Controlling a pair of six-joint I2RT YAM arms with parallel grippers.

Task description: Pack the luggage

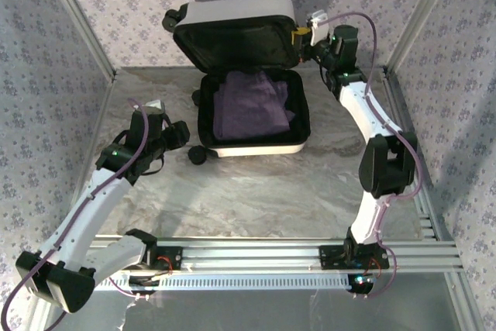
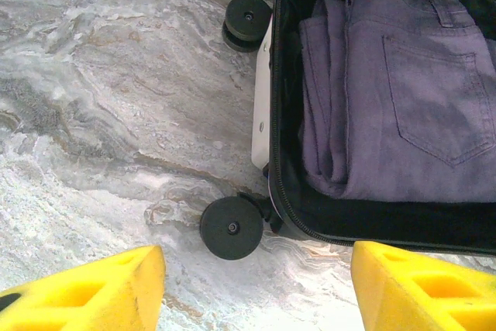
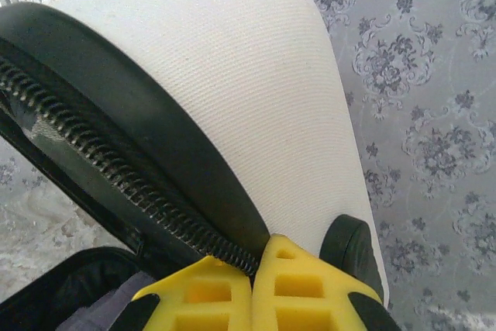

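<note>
The luggage point(image 1: 256, 147) lies open at the far middle of the tabletop point(image 1: 232, 199), with folded purple jeans point(image 1: 252, 102) in its base and its lid point(image 1: 236, 12) standing up behind. The right end effector point(image 3: 254, 269), fingers pressed together, sits at the lid's right zipper edge and is the nearer one for closing. The left end effector point(image 2: 256, 288), fingers apart, hovers beside the base's left wheels point(image 2: 231, 227).

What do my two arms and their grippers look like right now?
The left arm and right arm have white link shells, black joint housings and a purple cable looped along each. The left gripper and right gripper carry yellow fingers with rectangular recesses.
</note>
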